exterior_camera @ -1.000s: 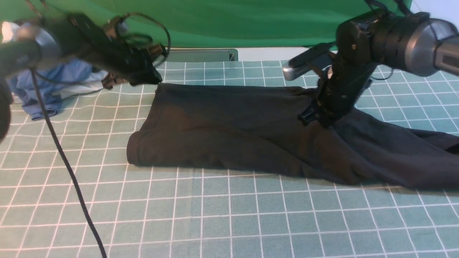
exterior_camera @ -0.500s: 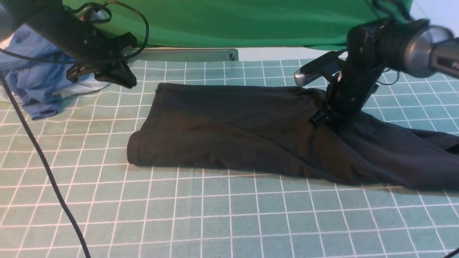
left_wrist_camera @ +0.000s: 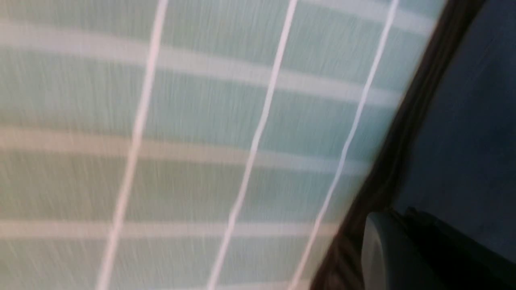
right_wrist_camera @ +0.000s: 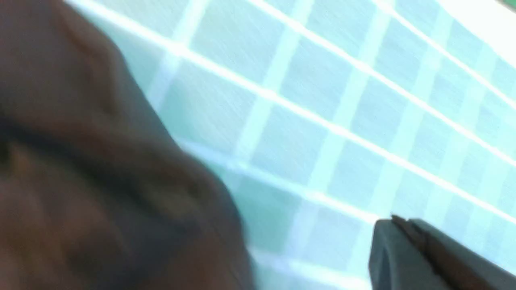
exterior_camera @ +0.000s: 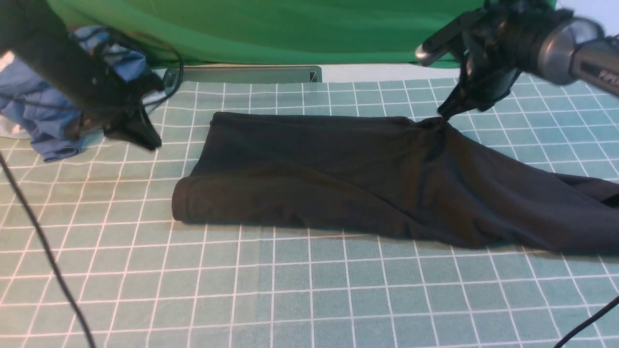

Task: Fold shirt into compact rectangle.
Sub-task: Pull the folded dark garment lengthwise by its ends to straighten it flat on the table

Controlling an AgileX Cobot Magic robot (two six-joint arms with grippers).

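Shirt (exterior_camera: pixel 338 179) on grid mat (exterior_camera: pixel 309 299), blue garments (exterior_camera: pixel 38 130) left, green cloth (exterior_camera: pixel 290 29) behind

Matt black cloth shirt (exterior_camera: pixel 338 179) on gridded cloth table cover (exterior_camera: pixel 309 299)

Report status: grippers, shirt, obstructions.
Left gripper shut, empty, left of shirt. Right gripper shut, empty, by its far edge. Shirt half-folded, right end sprawled. Blue garments far left, clear.

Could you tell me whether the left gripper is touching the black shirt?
Apart. The front view shows bare checked mat between the left gripper and the shirt.
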